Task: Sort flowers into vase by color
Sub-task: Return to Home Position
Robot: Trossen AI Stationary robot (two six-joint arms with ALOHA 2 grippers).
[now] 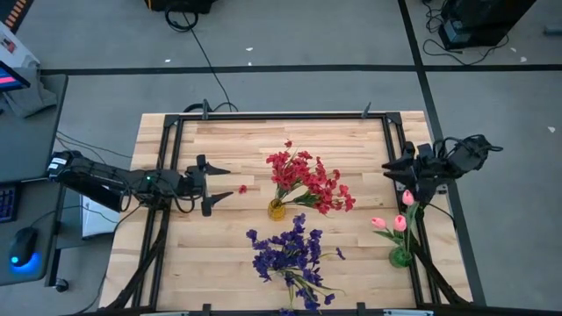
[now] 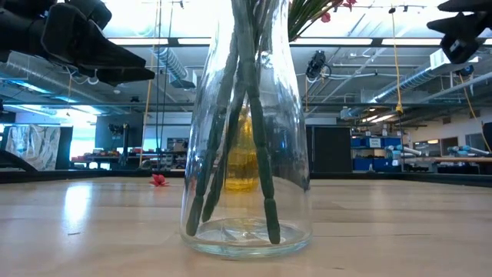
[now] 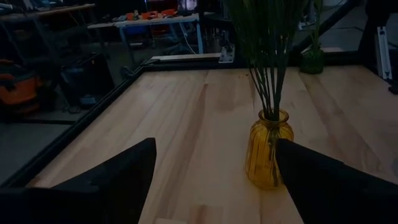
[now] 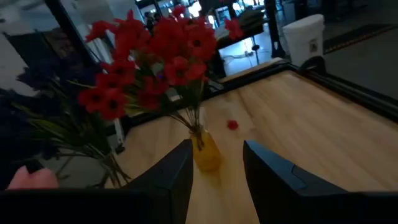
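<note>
table [image 1: 219, 250]: wood top; only the high view gives me all three vases at once, sorted by colour.
left gripper [image 1: 223, 185]: over the table's left part, fingers spread wide, empty, well apart from every vase.
right gripper [image 1: 392, 167]: by the right edge near the tulips; its wrist view shows a clear gap between the fingers, nothing held.
red flowers [image 1: 307, 180]: biggest bunch, in the yellow vase [image 1: 277, 209] mid-table. I'd judge them light, with soft blooms that crush. I'd pinch the stem below the cluster.
purple flowers [image 1: 285, 254]: in the transparent vase [image 2: 296, 161] at the edge nearest the low camera. Only the low view shows the stems reaching the glass bottom. Stems look thin, probably springy and slippery. The glass is fragile and could tip.
pink tulips [image 1: 395, 222]: in the green vase [image 1: 400, 256] by the right edge. Few stems, so probably easy to pull out. I'd take hold mid-stem, never on the bud.
loose red bloom [image 1: 242, 189]: lying on the wood between the left gripper and the yellow vase. The left wrist view misses it; the right wrist and low views catch it. It's tiny and soft, so I'd need fingertips only.
</note>
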